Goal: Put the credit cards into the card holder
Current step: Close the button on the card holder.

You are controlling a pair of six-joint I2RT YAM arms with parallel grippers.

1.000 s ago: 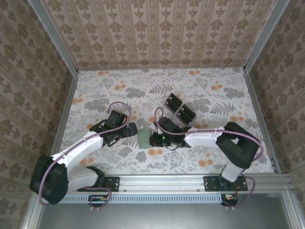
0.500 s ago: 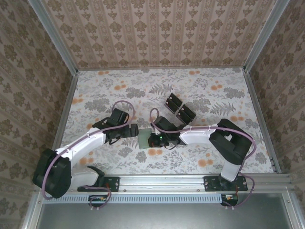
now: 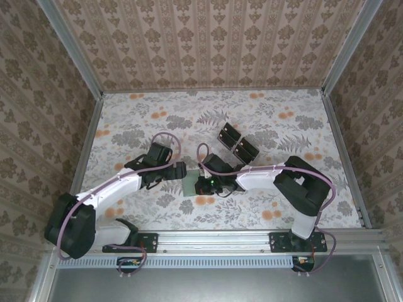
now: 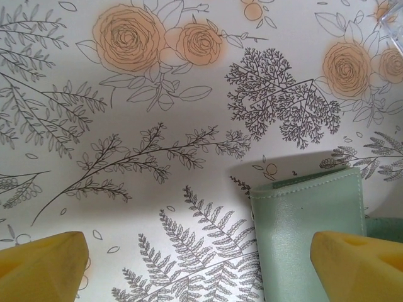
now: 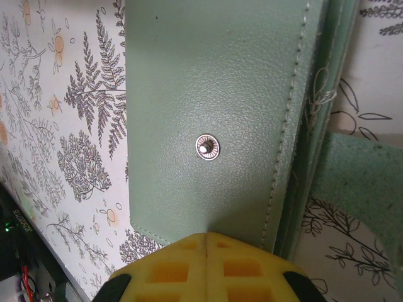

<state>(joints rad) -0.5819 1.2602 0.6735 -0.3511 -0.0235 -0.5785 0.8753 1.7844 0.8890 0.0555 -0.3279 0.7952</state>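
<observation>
Steadying the card holder [image 3: 189,185] mid-table: right gripper [image 5: 206,251] is closed tight at its flap edge, an actual pinch unconfirmed. Left gripper [image 4: 201,264] is spread wide, empty, straddling its corner. Best: lower squarely, catch one leaf only, open slowly.

Sage-green card holder [image 3: 191,184] flat near table [image 3: 283,126] centre; stitched flap, metal snap [image 5: 207,147] facing up.

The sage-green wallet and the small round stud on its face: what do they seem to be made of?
The sage-green folding wallet looks like leather or imitation leather with a matte finish: it has a pebbled grain and a stitched edge. The small round stud looks like polished metal, judging by its silvery glint.
</observation>
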